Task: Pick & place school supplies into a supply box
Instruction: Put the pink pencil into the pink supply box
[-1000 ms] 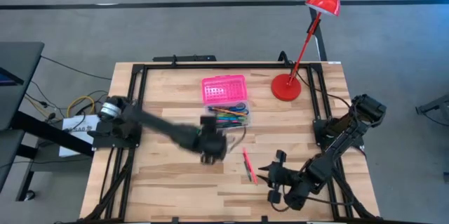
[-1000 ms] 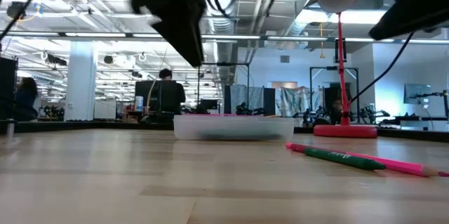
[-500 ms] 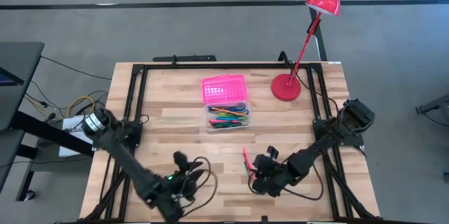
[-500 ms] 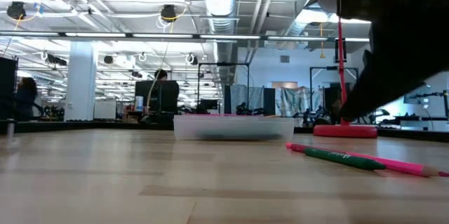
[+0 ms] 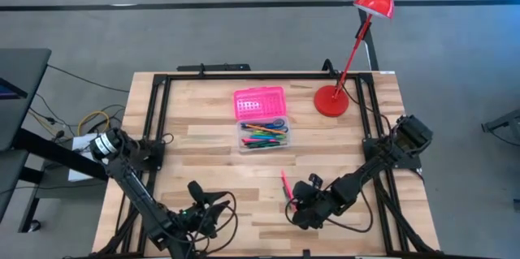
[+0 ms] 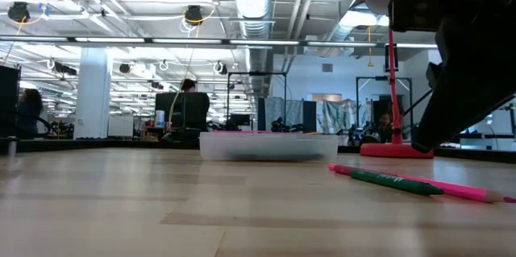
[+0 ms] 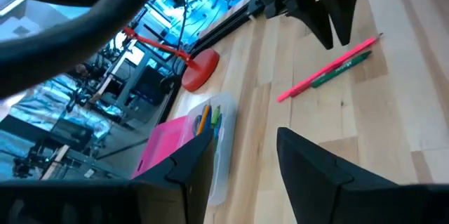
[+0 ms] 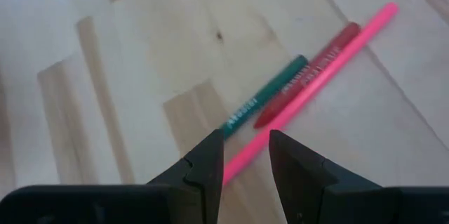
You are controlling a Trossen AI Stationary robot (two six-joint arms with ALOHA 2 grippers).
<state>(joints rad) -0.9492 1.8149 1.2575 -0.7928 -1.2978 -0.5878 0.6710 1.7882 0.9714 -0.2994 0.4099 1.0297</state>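
Three loose supplies lie together near the table's middle: a pink pencil (image 8: pixel 330 59), a green pen (image 8: pixel 265 96) and a red pen (image 8: pixel 316 66), seen in the high view as the pens (image 5: pixel 286 187). My right gripper (image 8: pixel 245 136) is open and hovers just over them, its fingers either side of the pink pencil's near end; the left wrist view shows the right gripper (image 7: pixel 335 41) above the pencil (image 7: pixel 330 69). The supply box's clear base (image 5: pixel 264 135) holds coloured pens, beside its pink lid (image 5: pixel 260 102). My left gripper (image 5: pixel 210 202) is open and holds nothing, near the front edge.
A red desk lamp's round base (image 5: pixel 331 101) stands at the far right, its stem leaning over the table's edge. A black frame (image 5: pixel 162 80) runs along the table's rim. Bare wood lies between the two grippers and in front of the box.
My left gripper has swung from beside the supply box to the table's near left, turning about as it went. My right gripper has shifted toward the table's left and sunk toward the loose pens, rolling a little. Neither has changed its opening; the pens have kept still.
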